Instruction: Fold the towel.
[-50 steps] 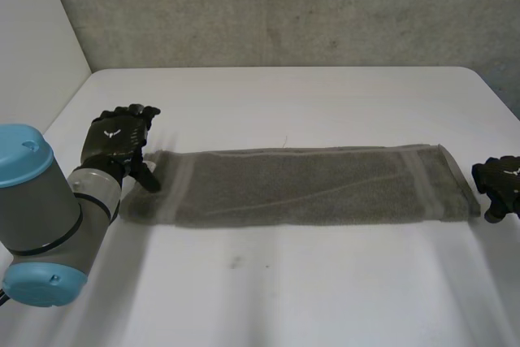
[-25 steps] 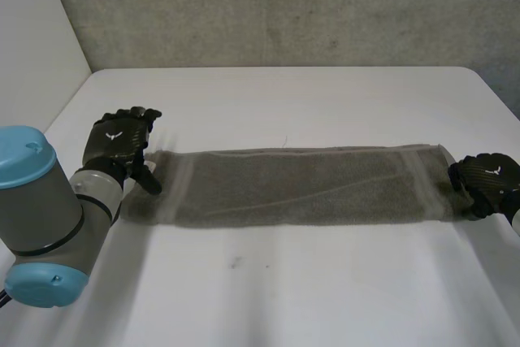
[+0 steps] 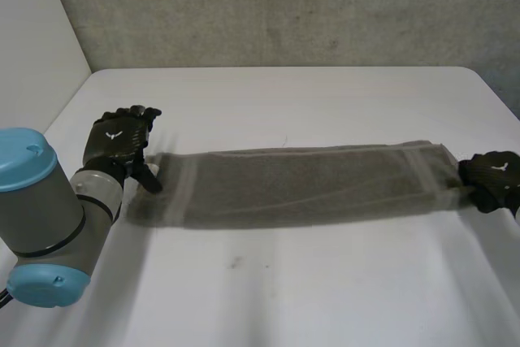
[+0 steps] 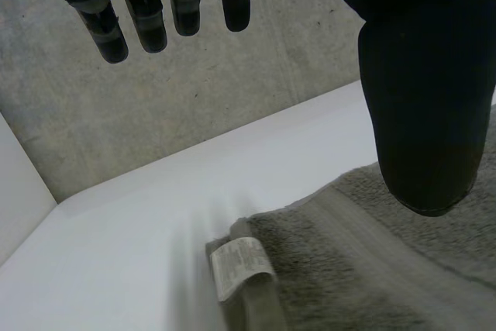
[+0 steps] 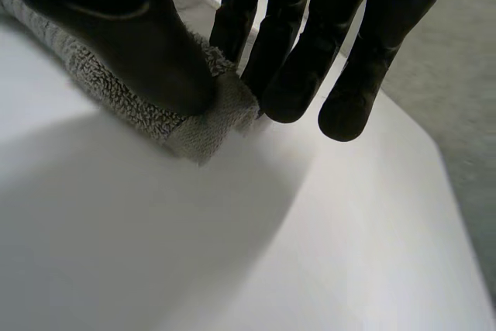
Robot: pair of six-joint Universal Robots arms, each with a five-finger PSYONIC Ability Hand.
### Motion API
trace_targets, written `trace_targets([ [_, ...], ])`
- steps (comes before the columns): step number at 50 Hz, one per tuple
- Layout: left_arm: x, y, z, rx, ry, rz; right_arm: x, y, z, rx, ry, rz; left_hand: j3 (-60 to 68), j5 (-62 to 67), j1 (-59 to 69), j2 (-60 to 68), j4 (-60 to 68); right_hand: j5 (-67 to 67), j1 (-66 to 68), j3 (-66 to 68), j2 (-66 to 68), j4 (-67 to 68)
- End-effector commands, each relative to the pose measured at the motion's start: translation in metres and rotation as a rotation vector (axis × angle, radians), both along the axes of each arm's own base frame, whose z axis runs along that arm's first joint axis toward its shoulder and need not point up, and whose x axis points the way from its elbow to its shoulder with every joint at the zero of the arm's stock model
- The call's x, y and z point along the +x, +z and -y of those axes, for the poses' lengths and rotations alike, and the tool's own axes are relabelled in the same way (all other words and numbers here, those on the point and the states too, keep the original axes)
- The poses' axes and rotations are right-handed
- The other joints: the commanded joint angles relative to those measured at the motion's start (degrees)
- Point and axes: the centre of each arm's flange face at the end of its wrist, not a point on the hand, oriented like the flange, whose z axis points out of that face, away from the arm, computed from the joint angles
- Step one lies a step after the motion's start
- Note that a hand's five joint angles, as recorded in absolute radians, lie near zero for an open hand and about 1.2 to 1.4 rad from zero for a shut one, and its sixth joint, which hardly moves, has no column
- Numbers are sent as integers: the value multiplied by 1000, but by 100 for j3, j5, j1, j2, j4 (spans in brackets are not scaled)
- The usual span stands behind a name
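Note:
A grey towel [image 3: 301, 184], folded into a long strip, lies across the white table [image 3: 268, 298]. My left hand [image 3: 118, 140] hovers at the strip's left end. In the left wrist view its fingers [image 4: 143, 13] are straight and its thumb [image 4: 422, 98] hangs above the towel [image 4: 372, 269], with a white label [image 4: 240, 265] at the end corner. My right hand [image 3: 491, 176] is at the strip's right end. In the right wrist view its thumb [image 5: 132, 29] and fingers [image 5: 294, 52] pinch the towel's corner [image 5: 209, 122], which casts a shadow on the table.
A grey concrete wall [image 3: 284, 6] rises behind the table's far edge. A white panel [image 3: 32, 46] stands at the left. The table's right edge [image 3: 500, 95] runs close to my right hand. Bare tabletop lies in front of and behind the strip.
My right hand has moved in onto the towel's right end and shut on its corner, and that end has shifted slightly. The left hand has stayed in place.

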Motion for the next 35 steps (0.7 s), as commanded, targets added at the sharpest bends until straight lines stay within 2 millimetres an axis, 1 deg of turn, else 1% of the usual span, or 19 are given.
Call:
trace_targets([
  [1,0,0,0,-3,1,-1,-66,16,22,-51,-238,-72,44,-164,7,54,47,419,382,367,592,324],
  [6,1,2,0,-7,1,-2,-102,32,31,-108,-323,-169,44,-164,7,54,47,419,382,367,592,324],
  [11,1,2,0,-9,4,-3,-104,41,33,-134,-317,-215,44,-164,7,54,47,419,382,367,592,324],
  [14,1,2,0,-7,4,-2,-87,56,34,-161,-278,-212,44,-164,7,54,47,419,382,367,592,324],
  [16,1,2,0,-9,4,-3,-31,83,31,-231,-149,-197,44,-164,7,54,47,419,382,367,592,324],
  [17,1,2,0,-8,5,-4,-31,83,31,-232,-149,-197,44,-164,7,54,47,419,382,367,592,324],
  [19,1,2,0,-8,5,-4,25,97,22,-272,-30,-164,44,-164,7,54,47,419,382,367,592,324],
  [20,1,2,0,-9,4,-3,25,97,21,-272,-30,-164,44,-164,7,54,47,419,382,367,592,324],
  [21,1,2,0,-9,4,-3,49,102,16,-292,18,-153,44,-164,7,54,47,419,382,367,592,324],
  [22,1,2,0,-8,5,-4,50,102,16,-292,18,-153,44,-164,7,54,47,419,382,367,592,324],
  [24,1,2,0,-8,5,-4,106,107,-2,-324,134,-133,44,-164,7,54,47,419,382,367,592,324],
  [25,1,2,0,-8,5,-4,107,107,-3,-324,134,-133,44,-164,7,54,47,419,382,367,592,324],
  [27,1,2,0,-7,5,-4,173,103,-33,-338,290,-110,44,-164,7,54,47,419,382,367,592,324],
  [28,1,2,0,-7,5,-4,174,103,-33,-338,291,-110,44,-164,7,54,47,419,382,367,592,324],
  [29,1,2,0,-7,5,-4,200,99,-49,-338,358,-100,44,-164,7,54,47,419,382,367,592,324],
  [30,1,2,1,-8,6,-4,200,99,-49,-338,358,-100,44,-164,7,54,47,419,382,367,592,324],
  [32,1,2,1,-8,5,-4,246,87,-83,-331,487,-84,44,-164,7,54,47,419,382,367,592,324],
  [33,1,2,1,-8,5,-4,246,87,-83,-331,488,-84,44,-164,7,54,47,419,382,367,592,324],
  [35,1,2,1,-8,5,-4,281,67,-114,-302,599,-78,44,-164,7,54,47,419,382,367,592,324],
])
